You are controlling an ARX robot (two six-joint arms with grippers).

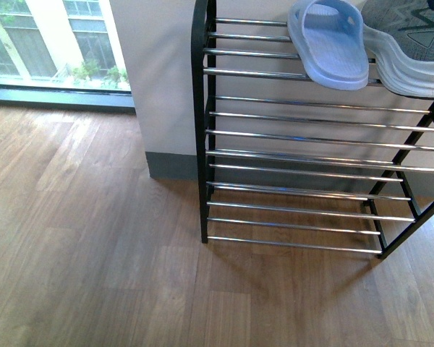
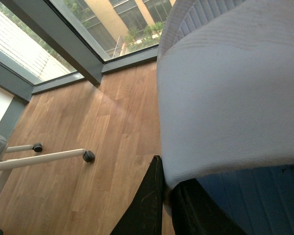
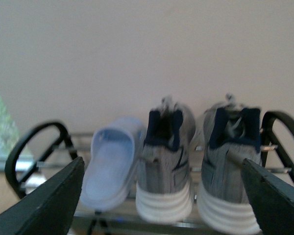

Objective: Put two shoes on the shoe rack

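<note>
Pale blue slide [image 2: 225, 98] pinched in left tool [image 2: 166, 196]; right tool [image 3: 161, 196] spread, facing rack [image 3: 34, 147].

slide [image 1: 331, 45] pale blue, top shelf | two grey sneakers [image 3: 165, 164] beside it | shoe rack [image 1: 304, 134] lower shelves bare

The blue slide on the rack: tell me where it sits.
Front view: the blue slide lies on the shoe rack's top shelf, just left of a grey sneaker.

We note brown wood-plank floor [image 1: 87, 246], pale wall [image 1: 159, 72] with grey skirting [image 1: 170, 166], large window [image 1: 50, 40], white wheeled chair base [image 2: 39, 157].
</note>
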